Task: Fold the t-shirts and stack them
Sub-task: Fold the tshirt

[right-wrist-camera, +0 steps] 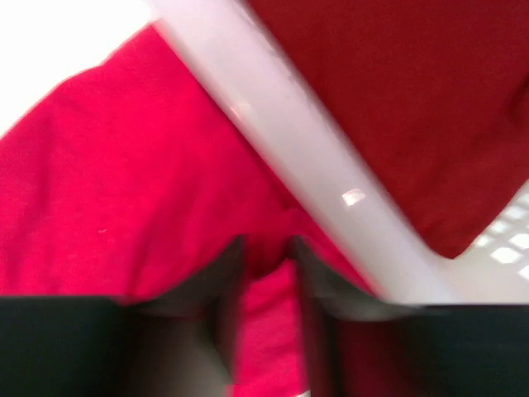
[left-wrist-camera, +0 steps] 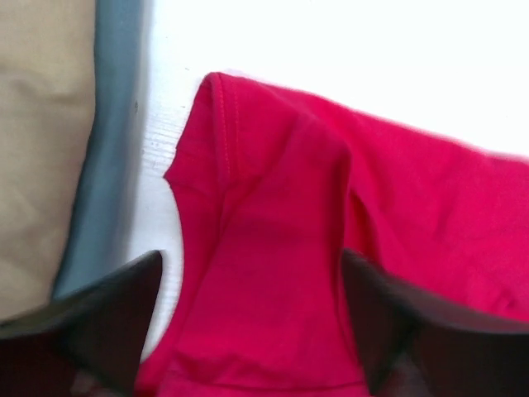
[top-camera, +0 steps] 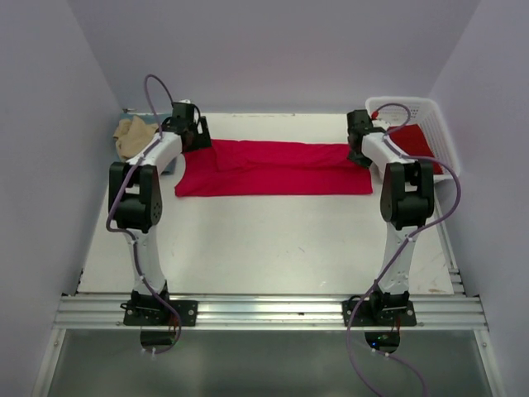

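A bright red t-shirt (top-camera: 273,168) lies folded into a long strip across the far half of the table. My left gripper (top-camera: 192,135) hovers over its left end. In the left wrist view, this gripper (left-wrist-camera: 252,318) is open, its dark fingers (left-wrist-camera: 116,322) wide apart above the red cloth (left-wrist-camera: 289,207), holding nothing. My right gripper (top-camera: 361,151) is over the strip's right end. In the blurred right wrist view, this gripper (right-wrist-camera: 266,248) has its jaws slightly parted, with a fold of red cloth (right-wrist-camera: 124,165) in the narrow gap. A tan shirt (top-camera: 129,135) on a blue-grey one (left-wrist-camera: 111,141) lies at far left.
A white lattice basket (top-camera: 436,124) stands at the far right corner with another red shirt (right-wrist-camera: 413,99) inside. Its rim (right-wrist-camera: 314,165) passes close by my right fingers. White table (top-camera: 273,240) stretches between the shirt and the arm bases. Walls close in on three sides.
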Action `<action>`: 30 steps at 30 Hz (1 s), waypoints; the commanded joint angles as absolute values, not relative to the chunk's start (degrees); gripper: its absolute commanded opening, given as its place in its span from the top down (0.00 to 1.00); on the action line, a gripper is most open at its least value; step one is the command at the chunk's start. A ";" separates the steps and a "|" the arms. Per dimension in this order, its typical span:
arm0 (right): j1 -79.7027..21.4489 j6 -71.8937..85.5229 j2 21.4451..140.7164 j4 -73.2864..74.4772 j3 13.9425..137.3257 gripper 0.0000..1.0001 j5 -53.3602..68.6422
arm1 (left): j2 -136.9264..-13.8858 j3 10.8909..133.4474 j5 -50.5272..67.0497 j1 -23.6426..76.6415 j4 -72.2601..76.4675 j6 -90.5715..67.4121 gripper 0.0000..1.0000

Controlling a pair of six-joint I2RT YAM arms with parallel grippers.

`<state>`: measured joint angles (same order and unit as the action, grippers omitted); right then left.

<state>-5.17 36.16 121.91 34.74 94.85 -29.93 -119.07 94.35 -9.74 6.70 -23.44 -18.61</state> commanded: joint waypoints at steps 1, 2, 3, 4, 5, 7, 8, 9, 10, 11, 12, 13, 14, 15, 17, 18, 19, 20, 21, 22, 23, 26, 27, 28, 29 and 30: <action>-4.75 35.42 120.51 29.47 95.37 0.58 -29.01 | -118.05 93.98 -12.83 5.71 -14.26 -22.22 0.00; -4.75 35.07 119.28 27.53 94.23 0.52 -28.39 | -116.99 92.48 -13.09 5.80 -12.15 -22.76 0.00; -4.75 34.46 116.66 25.33 91.35 0.45 -27.08 | -115.50 90.89 -12.92 5.71 -7.78 -23.89 0.00; -4.83 33.24 114.98 20.88 89.75 0.42 -26.29 | -111.92 87.05 -12.83 5.71 -5.39 -24.17 0.00; -4.75 32.61 113.48 18.83 88.34 0.40 -25.76 | -109.71 84.92 -12.05 5.71 -2.75 -24.43 0.00; -4.92 31.12 108.82 13.40 84.39 0.36 -24.17 | -103.05 78.79 -11.43 5.71 5.43 -25.05 0.00; -4.92 30.77 107.42 11.97 82.29 0.35 -23.73 | -100.92 77.10 -10.56 5.71 9.19 -25.22 0.00; -5.01 30.50 105.75 10.82 81.48 0.35 -23.38 | -98.90 75.60 -10.02 5.80 10.27 -25.75 0.00; -5.27 30.06 103.21 9.24 80.69 0.34 -23.12 | -95.40 73.24 -9.50 5.71 10.89 -26.27 0.00; -5.53 29.80 101.79 8.53 79.20 0.34 -23.03 | -93.80 72.08 -8.88 5.71 11.25 -26.89 0.00; -5.89 29.27 100.73 7.92 78.75 0.34 -22.85 | -92.30 70.77 -8.35 5.80 11.25 -28.37 0.00; -6.06 29.09 99.24 7.48 78.40 0.34 -22.50 | -89.85 68.23 -7.83 5.71 11.16 -29.43 0.00; -6.24 28.83 98.97 7.38 78.22 0.33 -22.24 | -88.87 66.64 -6.34 5.71 11.16 -30.49 0.00; -6.68 27.87 98.79 7.38 78.22 0.36 -21.71 | -87.90 64.97 -5.11 5.71 11.25 -32.67 0.00; -6.77 27.07 99.93 7.29 79.01 0.57 -18.38 | -86.66 60.31 -1.95 5.71 10.99 -35.93 0.01; -6.77 27.07 100.80 7.73 79.54 0.75 -17.67 | -86.49 57.68 -0.89 5.80 10.90 -36.99 0.07; -6.68 27.51 101.68 9.56 80.06 0.96 -17.32 | -86.92 56.53 -0.27 5.80 10.99 -37.96 0.17; -6.68 28.03 103.52 10.80 80.59 1.00 -16.10 | -87.36 55.47 2.78 5.80 10.99 -38.58 0.31; -6.77 28.73 104.32 11.68 81.29 1.00 -14.87 | -87.71 53.28 3.42 5.80 11.16 -40.06 0.70; -6.68 29.00 105.11 12.65 81.47 1.00 -13.81 | -88.58 52.13 3.86 5.80 11.51 -41.12 0.89; -6.68 29.35 106.60 13.27 81.47 1.00 -11.54 | -89.12 51.08 4.48 5.80 12.30 -42.09 1.00; -6.85 30.59 109.06 15.11 80.86 1.00 -8.89 | -91.58 48.26 6.93 5.80 14.58 -44.29 1.00; -6.86 30.76 109.68 15.64 80.25 1.00 -8.70 | -92.97 47.90 7.55 5.80 15.02 -44.82 1.00; -6.94 30.85 110.21 15.82 79.81 1.00 -8.53 | -93.51 47.90 7.82 5.80 15.20 -45.00 1.00; -6.86 30.94 110.82 15.99 79.54 1.00 -8.00 | -94.12 47.90 7.91 5.80 15.90 -45.00 1.00; -6.94 30.76 112.57 16.78 79.80 1.00 -7.04 | -94.74 47.90 7.91 5.80 16.52 -45.35 1.00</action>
